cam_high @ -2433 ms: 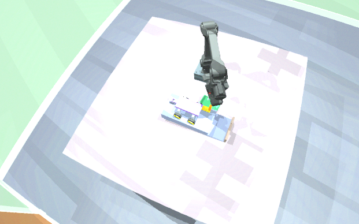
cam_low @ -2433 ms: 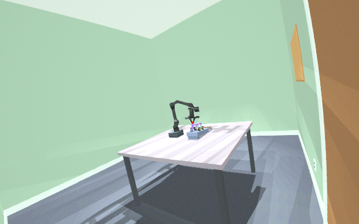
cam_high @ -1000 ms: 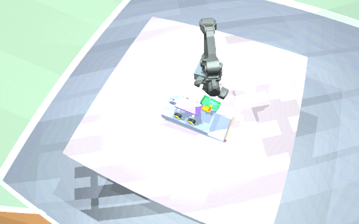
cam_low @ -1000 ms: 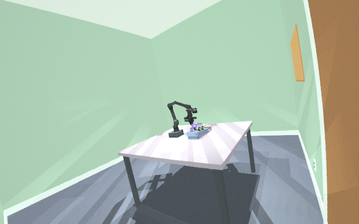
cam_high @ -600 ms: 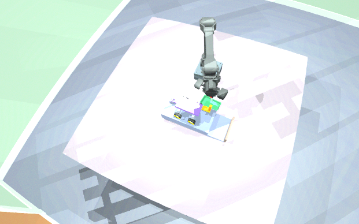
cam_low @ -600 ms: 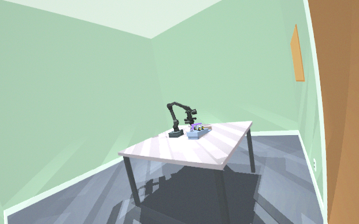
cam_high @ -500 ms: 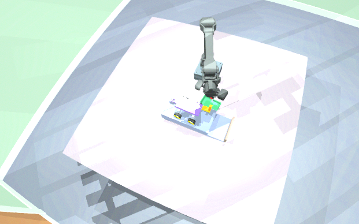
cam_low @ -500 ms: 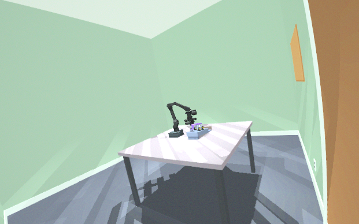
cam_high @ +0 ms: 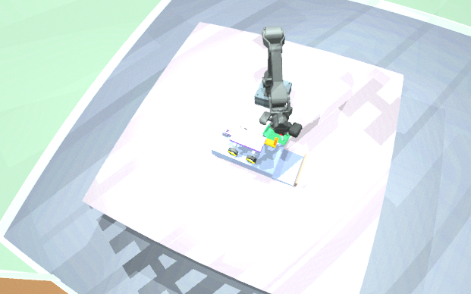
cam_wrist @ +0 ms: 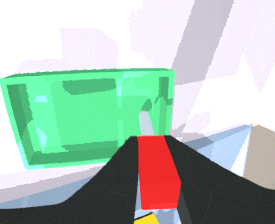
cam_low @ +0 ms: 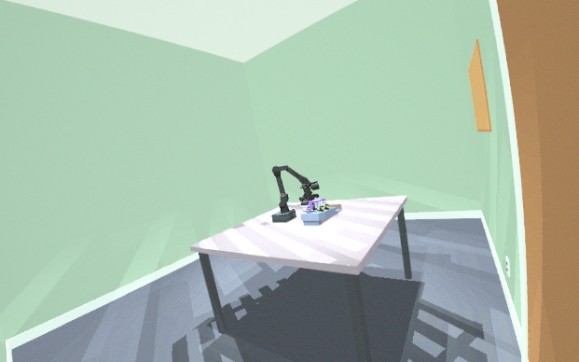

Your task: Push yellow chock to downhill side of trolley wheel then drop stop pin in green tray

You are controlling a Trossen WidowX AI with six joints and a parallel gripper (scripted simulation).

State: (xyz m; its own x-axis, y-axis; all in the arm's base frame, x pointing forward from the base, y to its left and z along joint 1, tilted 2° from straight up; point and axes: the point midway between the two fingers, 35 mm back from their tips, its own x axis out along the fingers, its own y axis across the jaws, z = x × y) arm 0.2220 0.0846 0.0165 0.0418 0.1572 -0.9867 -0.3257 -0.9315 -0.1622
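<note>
My gripper (cam_wrist: 149, 142) is shut on the red-headed stop pin (cam_wrist: 157, 171), whose red head shows between the dark fingers in the wrist view. The green tray (cam_wrist: 88, 115) lies just ahead of the fingers; in the top view the gripper (cam_high: 281, 130) hangs over the tray (cam_high: 275, 136). The trolley stands on the ramp's uphill part with two yellow-hubbed wheels (cam_high: 243, 155) showing.
The ramp has a tan lip (cam_high: 299, 170) at its low end. The arm's base (cam_high: 271, 96) stands behind the tray. In the exterior view the arm (cam_low: 295, 188) and ramp (cam_low: 320, 214) are small on the table's far side.
</note>
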